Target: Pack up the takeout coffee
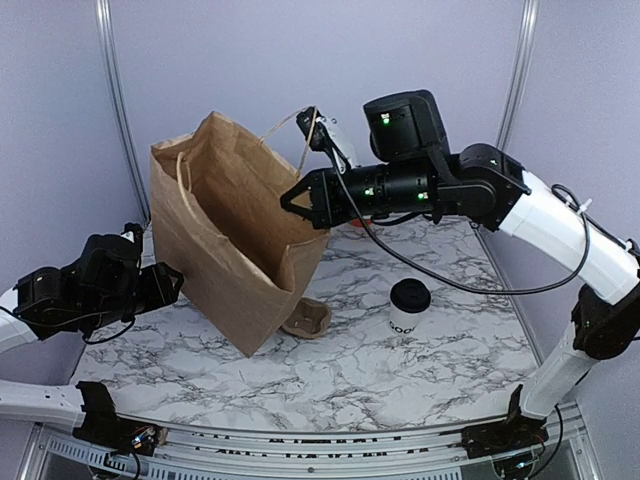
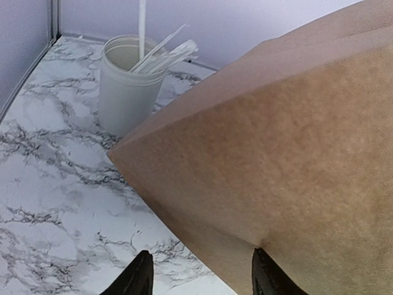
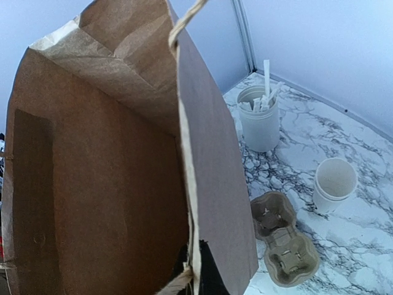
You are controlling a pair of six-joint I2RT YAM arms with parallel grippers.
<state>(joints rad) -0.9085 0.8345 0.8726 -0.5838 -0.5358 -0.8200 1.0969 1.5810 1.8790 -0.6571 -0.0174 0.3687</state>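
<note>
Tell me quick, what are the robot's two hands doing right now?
Left gripper: fingers open, holding nothing, next to the paper bag.
Right gripper: fingers closed, pinching the paper bag's top edge.

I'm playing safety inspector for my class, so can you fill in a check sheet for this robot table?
Surface: white marble-look table.
Job's things: coffee cup with a black lid, upright on the table, outside the paper bag. The bag is open and tilted.
Clutter: cup carrier, plain cups, holder of stirrers.
Grippers: right gripper shut on the bag's rim. Left gripper open at the bag's side.
Cables: black cable hangs from the right arm above the table.
Surroundings: plain walls, metal posts.
</note>
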